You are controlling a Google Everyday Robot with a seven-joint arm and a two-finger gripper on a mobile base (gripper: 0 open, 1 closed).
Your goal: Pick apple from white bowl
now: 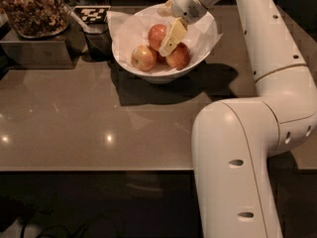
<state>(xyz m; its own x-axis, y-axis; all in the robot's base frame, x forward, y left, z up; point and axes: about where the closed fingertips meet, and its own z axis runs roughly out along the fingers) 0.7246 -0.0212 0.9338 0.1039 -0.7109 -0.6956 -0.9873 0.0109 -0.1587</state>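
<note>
Red-orange apple in the white bowl sits just beside the gripper's spread fingers.

- Three apples, all in the bowl.
- One white bowl.
- One gripper, down among the apples.
- One container of nuts.
- One checkered tag.

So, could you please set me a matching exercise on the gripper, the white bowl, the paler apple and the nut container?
1. gripper
2. white bowl
3. paler apple
4. nut container

A. far left, outside the bowl
B. front left, inside the bowl
C. round, with flaring sides
D. reaching down into the bowl

Pairs: 1-D, 2-C, 3-B, 4-A.
</note>
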